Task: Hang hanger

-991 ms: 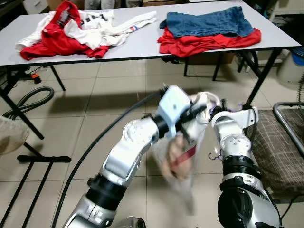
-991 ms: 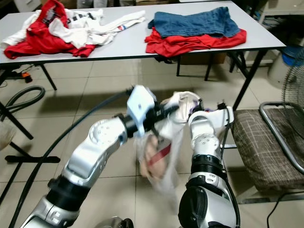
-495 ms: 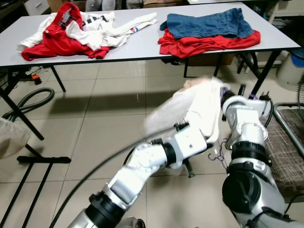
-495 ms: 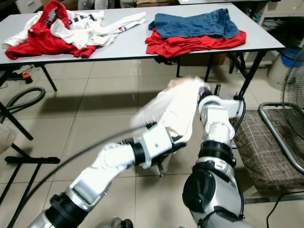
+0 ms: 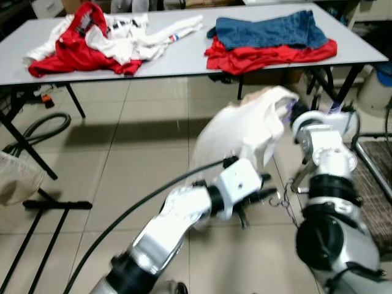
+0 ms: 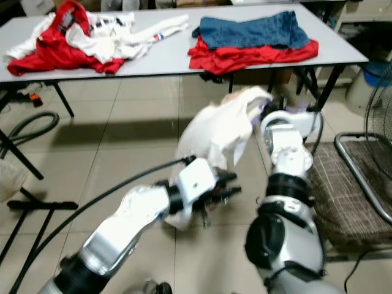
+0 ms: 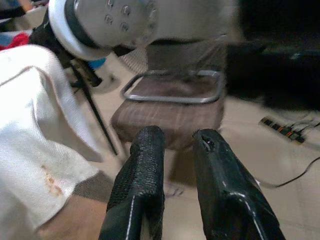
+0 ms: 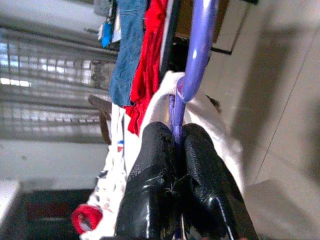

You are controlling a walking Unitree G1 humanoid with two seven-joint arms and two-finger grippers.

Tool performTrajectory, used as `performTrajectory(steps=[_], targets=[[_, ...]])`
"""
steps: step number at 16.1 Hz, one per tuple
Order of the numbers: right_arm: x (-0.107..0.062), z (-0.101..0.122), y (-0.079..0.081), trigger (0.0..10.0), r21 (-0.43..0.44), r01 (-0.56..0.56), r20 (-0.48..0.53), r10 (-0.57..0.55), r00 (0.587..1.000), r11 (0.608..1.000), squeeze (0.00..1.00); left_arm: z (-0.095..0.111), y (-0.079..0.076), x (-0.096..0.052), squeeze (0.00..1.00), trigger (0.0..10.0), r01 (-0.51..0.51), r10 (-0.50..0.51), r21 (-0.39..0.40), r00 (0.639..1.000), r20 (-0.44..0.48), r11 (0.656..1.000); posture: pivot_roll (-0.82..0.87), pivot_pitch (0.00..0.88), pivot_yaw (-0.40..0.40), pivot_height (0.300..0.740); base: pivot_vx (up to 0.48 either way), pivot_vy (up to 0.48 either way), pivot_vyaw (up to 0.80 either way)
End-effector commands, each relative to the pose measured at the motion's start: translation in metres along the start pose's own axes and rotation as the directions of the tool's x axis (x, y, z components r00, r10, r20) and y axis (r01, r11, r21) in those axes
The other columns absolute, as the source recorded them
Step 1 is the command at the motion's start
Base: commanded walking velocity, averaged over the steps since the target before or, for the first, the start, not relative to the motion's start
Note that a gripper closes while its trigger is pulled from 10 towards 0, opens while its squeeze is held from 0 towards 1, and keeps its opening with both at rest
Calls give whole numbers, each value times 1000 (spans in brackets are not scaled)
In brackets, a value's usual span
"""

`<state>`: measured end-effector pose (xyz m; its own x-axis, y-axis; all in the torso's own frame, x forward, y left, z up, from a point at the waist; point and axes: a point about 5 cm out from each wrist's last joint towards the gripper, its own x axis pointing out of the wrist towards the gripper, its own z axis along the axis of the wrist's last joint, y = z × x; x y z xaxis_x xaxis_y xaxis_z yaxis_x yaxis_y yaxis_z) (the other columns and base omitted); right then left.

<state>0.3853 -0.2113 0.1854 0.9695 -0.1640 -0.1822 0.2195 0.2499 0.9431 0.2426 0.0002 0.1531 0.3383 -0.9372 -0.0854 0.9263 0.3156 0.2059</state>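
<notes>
A white shirt point(image 5: 242, 131) hangs on a purple hanger point(image 8: 197, 50) above the tiled floor, in front of the table. My right gripper point(image 8: 176, 131) is shut on the hanger's purple bar, and the shirt's collar is bunched right behind its fingers. In the left eye view the shirt hangs to the left of that gripper and the right arm point(image 5: 324, 147) rises beside it. My left gripper point(image 5: 264, 187) sits in front of the shirt's lower part, pointing right. Its fingers point(image 7: 145, 165) stand a little apart with nothing between them, and the shirt's edge point(image 7: 35, 150) lies next to them.
A long grey table point(image 5: 184, 58) behind carries a red and white heap of clothes point(image 5: 92, 37) and jeans on red garments point(image 5: 269, 37). A brown-cushioned metal chair point(image 5: 373, 177) stands at the right. A black hose point(image 5: 37, 131) and a rack's foot point(image 5: 43, 205) lie at the left.
My left gripper has let go of the shirt and dropped to beside its lower part. The right arm has lifted the hanger and shirt up and toward the table.
</notes>
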Motion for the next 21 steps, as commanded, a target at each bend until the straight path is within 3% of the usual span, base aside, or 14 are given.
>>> performTrajectory(steps=[1,3,4,6,7,9,10,11,12,13,14,15,18,21], targets=[[-3,4,-1,10000,-150,-28,-6,28,1000,988,0,7,0,-12,0,10000,33,-32,-31,999,24,999,31,39,46,740,0,0,0],[-9,10,-8,10000,-389,-51,-35,41,999,920,0,9,0,-30,0,10000,84,-84,-61,996,7,995,37,34,45,740,0,0,0],[-14,11,-14,10000,-521,-76,-68,47,997,850,0,11,2,-39,0,10000,96,-95,-81,995,12,992,38,32,46,740,0,0,0],[-28,8,-30,10000,-764,-143,-166,23,986,629,0,17,9,-57,0,10000,73,-70,-135,997,28,988,33,29,51,740,0,0,0],[-35,8,-35,10000,-802,-168,-195,15,981,573,0,18,16,-63,0,10000,22,-19,-137,999,26,990,31,26,52,740,0,0,0],[-53,11,-45,10000,-872,-207,-239,-16,971,443,0,11,37,-77,0,10000,-171,169,-139,985,-29,975,29,24,52,740,0,0,0],[-65,15,-52,10000,-921,-201,-226,-34,974,334,0,0,50,-86,0,10000,-308,298,-135,950,-89,942,23,22,57,740,0,0,0],[-77,19,-56,10000,-956,-167,-179,-27,983,242,0,-15,60,-95,0,10000,-443,422,-110,890,-174,890,19,22,61,740,0,0,0],[-84,20,-58,10000,-970,-140,-146,-18,989,197,0,-23,65,-101,0,10000,-517,491,-99,846,-207,850,18,24,65,740,0,0,0],[-89,21,-59,10000,-979,-120,-123,-9,992,163,0,-28,68,-105,0,10000,-567,536,-95,812,-231,818,17,25,67,740,0,0,0],[-106,21,-62,10000,-986,-95,-95,10,995,137,0,-38,71,-115,0,10000,-660,622,-112,742,-250,743,10,36,77,740,0,0,0],[-120,14,-66,10000,-980,-114,-111,28,993,163,0,-49,70,-127,0,10000,-720,672,-124,685,-281,683,-23,55,101,740,0,0,0],[-135,-4,-81,10000,-974,-146,-147,4,989,174,0,-66,59,-141,0,10000,-771,703,-147,628,-332,619,-26,58,89,740,182,0,138],[-144,-20,-102,10000,-965,-204,-217,-61,974,164,0,-69,52,-140,0,10000,-812,742,-170,581,-335,559,7,70,54,740,315,0,671]])
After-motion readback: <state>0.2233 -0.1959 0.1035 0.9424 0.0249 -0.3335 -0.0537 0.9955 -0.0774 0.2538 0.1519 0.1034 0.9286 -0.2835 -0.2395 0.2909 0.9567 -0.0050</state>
